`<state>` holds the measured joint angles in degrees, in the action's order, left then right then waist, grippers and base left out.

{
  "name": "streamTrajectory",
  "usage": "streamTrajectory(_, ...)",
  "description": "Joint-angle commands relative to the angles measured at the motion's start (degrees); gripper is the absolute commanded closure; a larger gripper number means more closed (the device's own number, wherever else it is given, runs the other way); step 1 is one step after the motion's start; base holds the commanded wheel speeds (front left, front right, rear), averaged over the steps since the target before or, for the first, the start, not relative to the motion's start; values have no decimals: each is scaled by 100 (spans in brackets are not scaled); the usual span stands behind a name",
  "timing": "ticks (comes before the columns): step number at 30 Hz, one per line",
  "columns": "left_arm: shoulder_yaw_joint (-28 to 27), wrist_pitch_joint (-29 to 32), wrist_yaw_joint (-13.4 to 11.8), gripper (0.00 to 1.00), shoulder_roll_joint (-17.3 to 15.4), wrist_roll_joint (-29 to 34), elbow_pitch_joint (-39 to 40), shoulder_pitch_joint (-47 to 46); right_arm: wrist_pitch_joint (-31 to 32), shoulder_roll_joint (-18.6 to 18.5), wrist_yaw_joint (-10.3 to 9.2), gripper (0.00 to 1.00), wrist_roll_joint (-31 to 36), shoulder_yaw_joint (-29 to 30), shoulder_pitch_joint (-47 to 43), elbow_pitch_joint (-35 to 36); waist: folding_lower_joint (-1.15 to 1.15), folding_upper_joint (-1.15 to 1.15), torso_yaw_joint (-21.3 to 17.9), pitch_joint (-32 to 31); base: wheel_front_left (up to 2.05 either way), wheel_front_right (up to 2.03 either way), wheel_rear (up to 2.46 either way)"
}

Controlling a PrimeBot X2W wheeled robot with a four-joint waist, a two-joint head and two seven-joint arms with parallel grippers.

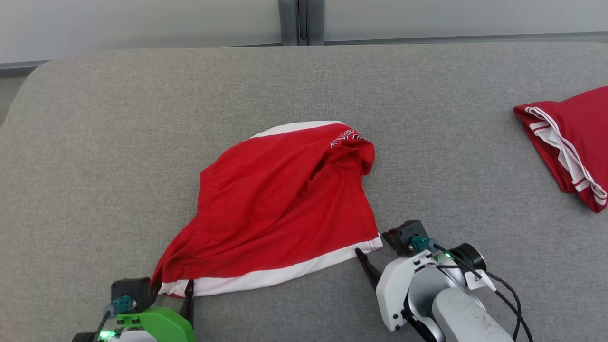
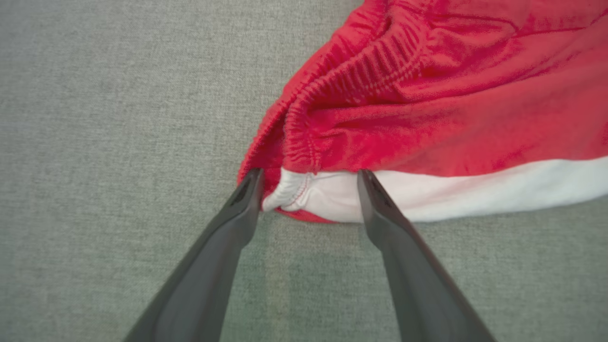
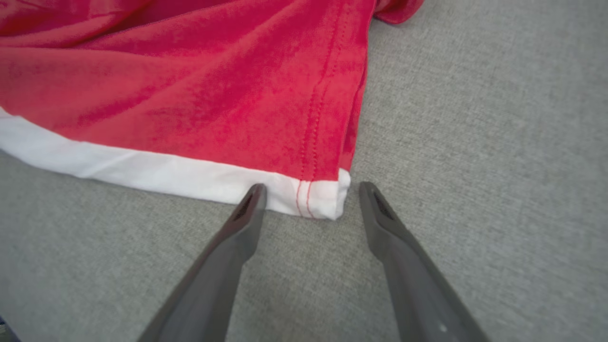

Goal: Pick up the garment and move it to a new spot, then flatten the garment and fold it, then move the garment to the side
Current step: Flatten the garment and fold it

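Observation:
The garment [image 1: 280,204] is a pair of red shorts with a white band, lying crumpled on the middle of the grey surface. My left gripper [image 1: 172,287] is at its near left corner. In the left wrist view that gripper [image 2: 309,173] is open, its fingertips on either side of the gathered waistband end and white band of the garment [image 2: 427,104]. My right gripper [image 1: 380,251] is at the near right corner. In the right wrist view it [image 3: 311,190] stands open, straddling the white hem corner of the garment [image 3: 213,95]. Neither gripper has closed on the cloth.
A second red garment with white stripes [image 1: 570,142] lies folded at the far right edge. The grey fabric-covered table [image 1: 142,118] stretches wide to the left and behind. A pale wall with a dark upright post [image 1: 300,21] stands beyond the far edge.

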<state>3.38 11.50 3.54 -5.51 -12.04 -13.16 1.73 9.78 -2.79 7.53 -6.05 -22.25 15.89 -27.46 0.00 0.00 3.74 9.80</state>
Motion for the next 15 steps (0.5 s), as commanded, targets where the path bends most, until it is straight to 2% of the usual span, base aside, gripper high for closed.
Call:
streamTrajectory(1, -9, 54, 36, 17, -64, -85, -86, -56, 99, -20, -9, 0, -40, -71, -4, -127, 0, 0, -6, 21, 0, 0, 0)
streamTrajectory(2, -9, 88, 50, 53, -78, -102, -151, -89, 147, -23, -6, 0, -78, -105, 19, -179, 0, 0, -11, 23, 0, 0, 0)
streamTrajectory(3, -6, 97, 69, 86, -78, -120, -202, -125, 193, -21, -6, 44, -124, -163, 27, -242, 0, 0, -13, 15, 0, 0, 0)
streamTrajectory(4, -4, 126, 90, 100, -90, -145, -265, -132, 205, -19, -5, 88, -207, -194, 37, -277, 0, 0, -14, 2, 0, 0, 0)
streamTrajectory(5, 22, 178, 121, 100, -113, -184, -338, -123, 201, -19, -5, 100, -282, -233, 47, -304, 0, 0, -18, -20, 0, 0, 0)
streamTrajectory(9, 68, 284, 222, 100, -125, -418, -410, -9, 40, -23, -6, 100, -782, -226, 72, -178, 0, 0, -54, -190, 0, 0, 0)
streamTrajectory(12, 192, 458, 352, 100, -79, -972, 142, 121, -71, -50, -6, 100, -1465, 45, -65, 415, 0, 0, -120, -398, 0, 0, 0)
streamTrajectory(15, 437, 773, 399, 100, -148, -1632, 1021, 342, 70, -302, -8, 100, -2047, 252, -241, 1269, 0, 0, -215, -542, 0, 0, 0)
